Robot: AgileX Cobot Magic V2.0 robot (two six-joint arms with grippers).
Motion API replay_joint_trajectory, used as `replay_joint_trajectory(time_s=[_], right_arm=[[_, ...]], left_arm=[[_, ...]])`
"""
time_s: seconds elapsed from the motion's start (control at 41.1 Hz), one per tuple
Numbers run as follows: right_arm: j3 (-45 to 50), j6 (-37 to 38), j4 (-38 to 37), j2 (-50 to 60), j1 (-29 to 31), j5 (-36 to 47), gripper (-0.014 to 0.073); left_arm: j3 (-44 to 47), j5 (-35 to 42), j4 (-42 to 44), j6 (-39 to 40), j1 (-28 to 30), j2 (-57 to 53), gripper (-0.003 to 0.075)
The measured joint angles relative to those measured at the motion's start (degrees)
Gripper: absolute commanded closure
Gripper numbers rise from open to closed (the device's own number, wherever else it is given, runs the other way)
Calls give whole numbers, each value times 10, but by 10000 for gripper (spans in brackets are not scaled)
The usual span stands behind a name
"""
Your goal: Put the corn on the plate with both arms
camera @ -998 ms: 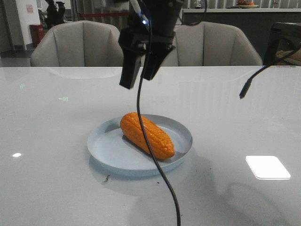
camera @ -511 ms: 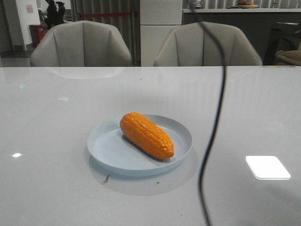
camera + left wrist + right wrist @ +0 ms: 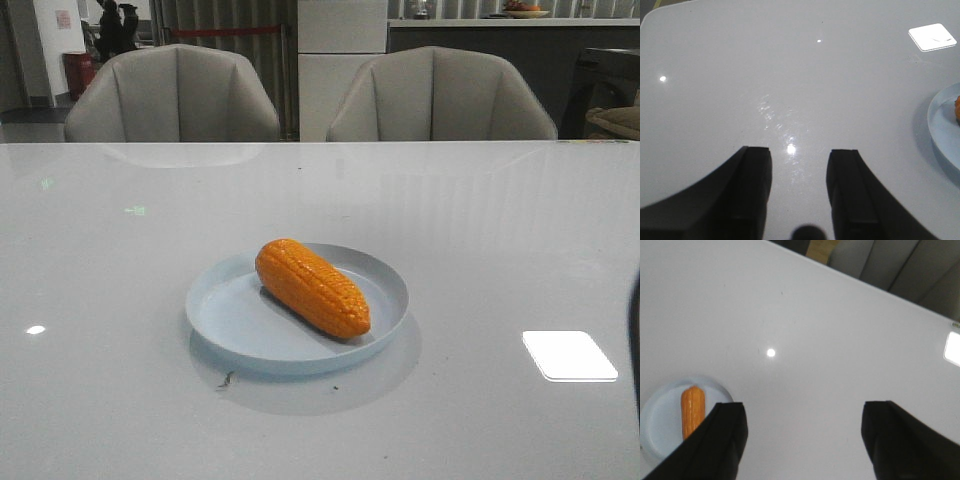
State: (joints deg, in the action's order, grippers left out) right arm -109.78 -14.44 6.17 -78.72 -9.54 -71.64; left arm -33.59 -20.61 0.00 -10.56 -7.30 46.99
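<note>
The orange corn (image 3: 311, 286) lies on its side in the pale blue plate (image 3: 240, 325) at the table's middle, its thick end to the far left. Neither arm shows in the front view. My left gripper (image 3: 799, 161) is open and empty over bare table, with the plate's rim (image 3: 940, 125) off to one side. My right gripper (image 3: 805, 420) is wide open and empty, high above the table, with the plate (image 3: 662, 412) and corn (image 3: 692, 407) small beside one finger (image 3: 722, 440).
Two grey chairs (image 3: 175, 95) stand behind the table's far edge. A bright light reflection (image 3: 568, 354) lies on the glossy white tabletop at the right. A dark sliver (image 3: 635, 330) shows at the front view's right edge.
The arm that hung over the plate has lifted out of the front view, and its trailing cable swung right to the view's edge. The corn and plate have not moved.
</note>
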Motion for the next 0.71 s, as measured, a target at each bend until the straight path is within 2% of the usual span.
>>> replay_joint_trajectory(time_s=[0.073, 0.268, 0.389, 0.56, 0.706], right_arm=[[100, 1, -3, 60, 7, 25, 13], [391, 37, -3, 228, 43, 162, 13], [539, 54, -6, 311, 69, 214, 13], [650, 60, -8, 397, 76, 220, 13], [674, 79, -8, 433, 77, 217, 13]], left_arm=[[0, 0, 0, 0, 0, 0, 372], [0, 1, 0, 0, 0, 0, 372], [0, 1, 0, 0, 0, 0, 372], [0, 1, 0, 0, 0, 0, 372], [0, 1, 0, 0, 0, 0, 372]])
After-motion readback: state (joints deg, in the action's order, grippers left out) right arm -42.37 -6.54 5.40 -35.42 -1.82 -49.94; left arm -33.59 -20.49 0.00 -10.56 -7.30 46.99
